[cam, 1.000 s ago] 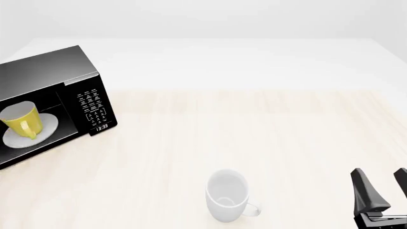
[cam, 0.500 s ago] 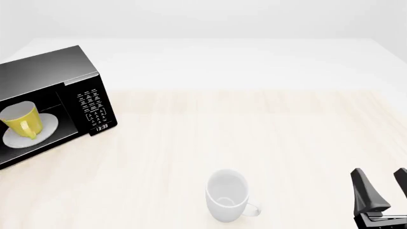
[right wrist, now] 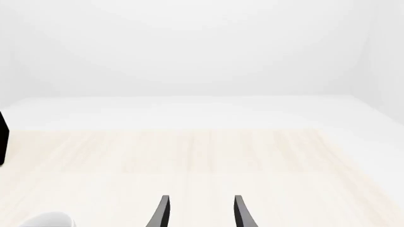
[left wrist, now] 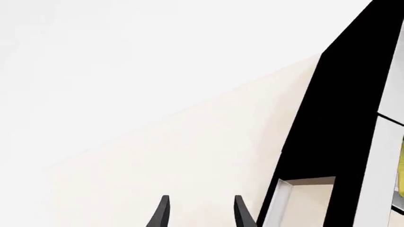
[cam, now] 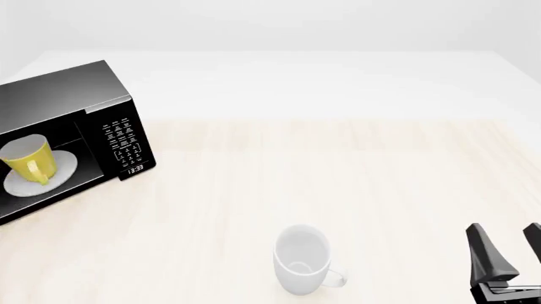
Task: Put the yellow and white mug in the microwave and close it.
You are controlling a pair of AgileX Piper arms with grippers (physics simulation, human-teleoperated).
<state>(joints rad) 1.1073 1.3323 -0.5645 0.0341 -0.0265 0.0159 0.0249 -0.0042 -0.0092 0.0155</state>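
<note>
The yellow mug [cam: 30,161] already sits on the white plate inside the microwave [cam: 68,101], whose door seems open, so closing remains. Beside the microwave, the left claw [left wrist: 198,213] is spread, empty; the right claw [cam: 507,250], spread, waits well apart.

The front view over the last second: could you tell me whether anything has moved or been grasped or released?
Nothing visibly changed. The yellow and white mug still sits on the turntable inside the microwave, the white mug stands where it was on the table, and the right gripper stays open and empty at the near right edge.
</note>
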